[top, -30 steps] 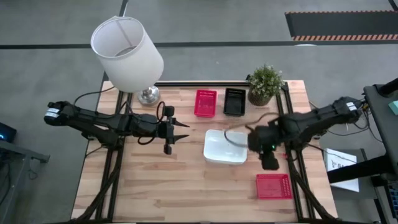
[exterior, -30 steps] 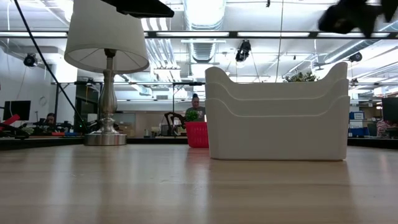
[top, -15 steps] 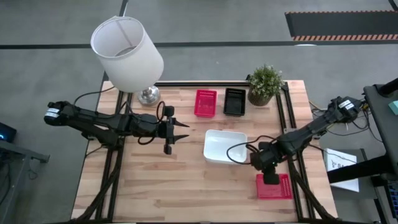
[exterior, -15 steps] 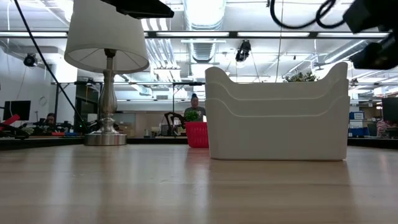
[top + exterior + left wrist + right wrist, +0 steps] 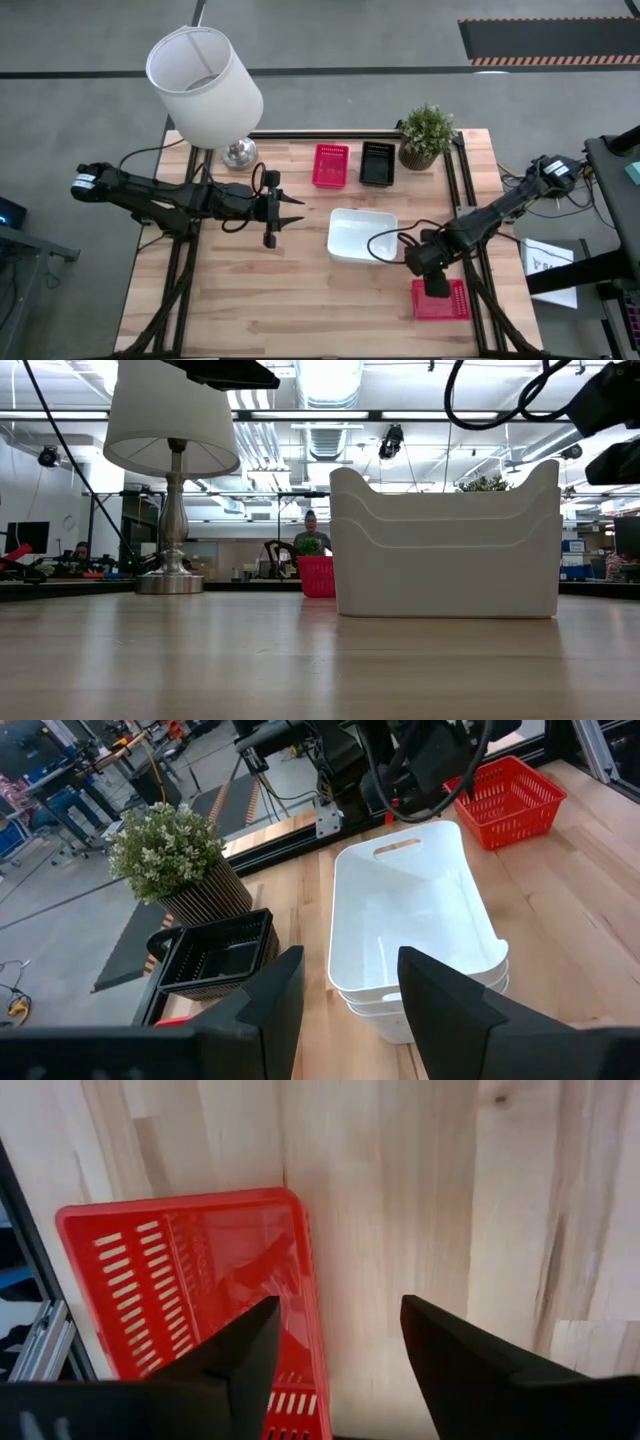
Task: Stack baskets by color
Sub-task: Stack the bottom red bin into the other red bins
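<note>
A stack of nested white baskets (image 5: 362,235) stands mid-table, also seen in the low view (image 5: 445,545) and the left wrist view (image 5: 410,930). At the far edge a red basket (image 5: 331,165) and a black basket (image 5: 377,163) sit side by side. A second red basket (image 5: 441,299) lies near the front right. My right gripper (image 5: 335,1365) hangs open over it, pointing steeply down. One finger is over the basket's inside and the other over bare wood, with one long rim (image 5: 312,1310) between them. My left gripper (image 5: 290,210) is open in the air left of the white stack.
A lamp with a white shade (image 5: 205,85) stands at the far left corner. A potted plant (image 5: 427,135) is at the far right, beside the black basket. Bare wood (image 5: 240,290) lies across the near left. People sit in the room behind (image 5: 315,525).
My right gripper has swung from the right end of the white stack toward the table's near edge and come down over the near red basket, tipping more steeply down. The baskets and my left arm have kept still.
</note>
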Motion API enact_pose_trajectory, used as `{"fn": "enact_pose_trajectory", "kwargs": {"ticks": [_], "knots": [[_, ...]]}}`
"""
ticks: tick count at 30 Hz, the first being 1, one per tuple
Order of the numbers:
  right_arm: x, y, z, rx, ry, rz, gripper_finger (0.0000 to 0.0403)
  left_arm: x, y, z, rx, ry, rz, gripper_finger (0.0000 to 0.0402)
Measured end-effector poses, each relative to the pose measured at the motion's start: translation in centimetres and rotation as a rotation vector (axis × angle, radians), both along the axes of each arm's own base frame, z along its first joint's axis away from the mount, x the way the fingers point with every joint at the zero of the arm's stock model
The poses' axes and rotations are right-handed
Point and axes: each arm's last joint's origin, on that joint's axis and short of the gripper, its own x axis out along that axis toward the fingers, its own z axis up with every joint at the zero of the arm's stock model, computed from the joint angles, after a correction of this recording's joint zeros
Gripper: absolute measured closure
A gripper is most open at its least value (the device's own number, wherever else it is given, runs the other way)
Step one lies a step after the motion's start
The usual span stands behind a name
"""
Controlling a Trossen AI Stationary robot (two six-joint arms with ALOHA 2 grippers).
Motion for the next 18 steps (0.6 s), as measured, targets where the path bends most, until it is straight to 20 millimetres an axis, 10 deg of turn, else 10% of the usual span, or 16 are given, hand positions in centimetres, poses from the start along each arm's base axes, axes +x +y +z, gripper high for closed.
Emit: {"fn": "enact_pose_trajectory", "kwargs": {"ticks": [18], "knots": [[1.7,2.0,-4.9,-0.085,0.136,0.104,0.0242,0.0,0.0,0.0,0.0,0.001,0.0,0.0255]]}}
